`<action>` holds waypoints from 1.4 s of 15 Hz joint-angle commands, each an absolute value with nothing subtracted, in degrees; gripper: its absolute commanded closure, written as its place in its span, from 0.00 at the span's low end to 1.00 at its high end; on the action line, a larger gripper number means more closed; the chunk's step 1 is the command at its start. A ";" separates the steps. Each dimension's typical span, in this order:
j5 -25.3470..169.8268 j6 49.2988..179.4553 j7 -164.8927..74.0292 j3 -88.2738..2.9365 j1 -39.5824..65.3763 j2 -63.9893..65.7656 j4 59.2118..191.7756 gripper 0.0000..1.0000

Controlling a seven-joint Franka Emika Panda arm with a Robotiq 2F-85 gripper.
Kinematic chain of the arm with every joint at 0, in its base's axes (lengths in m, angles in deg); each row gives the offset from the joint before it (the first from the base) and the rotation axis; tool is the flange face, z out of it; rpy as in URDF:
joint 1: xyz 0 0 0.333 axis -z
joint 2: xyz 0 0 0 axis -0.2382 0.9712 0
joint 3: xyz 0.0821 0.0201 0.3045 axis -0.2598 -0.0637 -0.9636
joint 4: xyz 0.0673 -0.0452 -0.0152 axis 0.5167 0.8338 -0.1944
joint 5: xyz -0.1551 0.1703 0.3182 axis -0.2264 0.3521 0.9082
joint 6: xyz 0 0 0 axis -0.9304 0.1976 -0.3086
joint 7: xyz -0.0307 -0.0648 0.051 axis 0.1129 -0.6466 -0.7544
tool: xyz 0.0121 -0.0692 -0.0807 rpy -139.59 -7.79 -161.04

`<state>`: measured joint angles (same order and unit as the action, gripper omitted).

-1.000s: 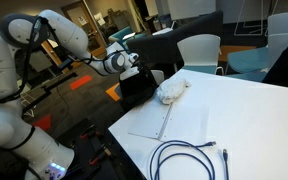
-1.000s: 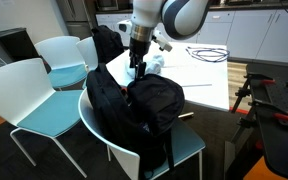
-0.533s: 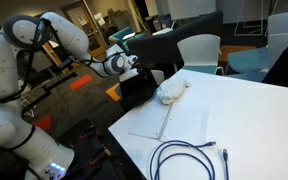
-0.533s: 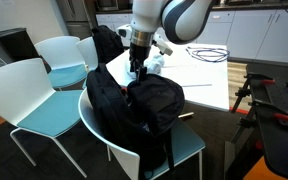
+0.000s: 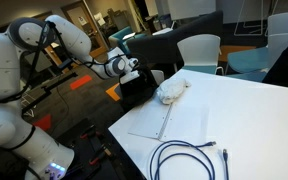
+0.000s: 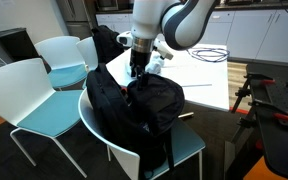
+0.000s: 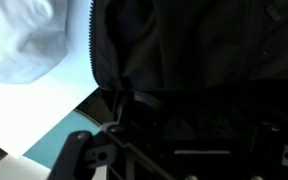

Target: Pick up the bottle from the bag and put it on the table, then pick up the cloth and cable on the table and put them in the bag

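Note:
A black bag (image 6: 134, 105) sits on a chair at the table's edge; it also shows in an exterior view (image 5: 139, 88) and fills the wrist view (image 7: 204, 60). My gripper (image 6: 136, 72) points down at the bag's open top beside the table edge (image 5: 134, 72). Its jaws are open. The bottle is hidden. A white cloth (image 5: 171, 90) lies on the white table (image 5: 244, 110) near the bag, and shows in the wrist view (image 7: 19, 35). A dark coiled cable (image 5: 184, 160) lies on the table.
Two teal-seated white chairs (image 6: 24, 100) (image 6: 64, 55) stand beside the bag's chair. A second black bag (image 6: 106, 42) is behind them. More chairs (image 5: 199, 50) stand past the table's far side. An open notebook lies on the table.
My gripper has shifted slightly at the bag's opening. The cloth, the cable and the bag have not moved.

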<state>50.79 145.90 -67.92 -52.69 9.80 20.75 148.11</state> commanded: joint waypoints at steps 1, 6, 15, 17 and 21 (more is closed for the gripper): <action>47.72 147.17 -70.83 -48.82 6.33 23.55 144.25 0.00; 45.36 150.54 -74.05 -47.92 6.63 28.91 138.81 0.00; 46.26 151.51 -84.50 -55.53 12.26 37.40 130.78 0.00; 46.72 151.03 -86.53 -56.85 13.19 38.78 129.19 0.00; 47.88 149.81 -89.85 -58.71 14.81 41.34 126.05 0.00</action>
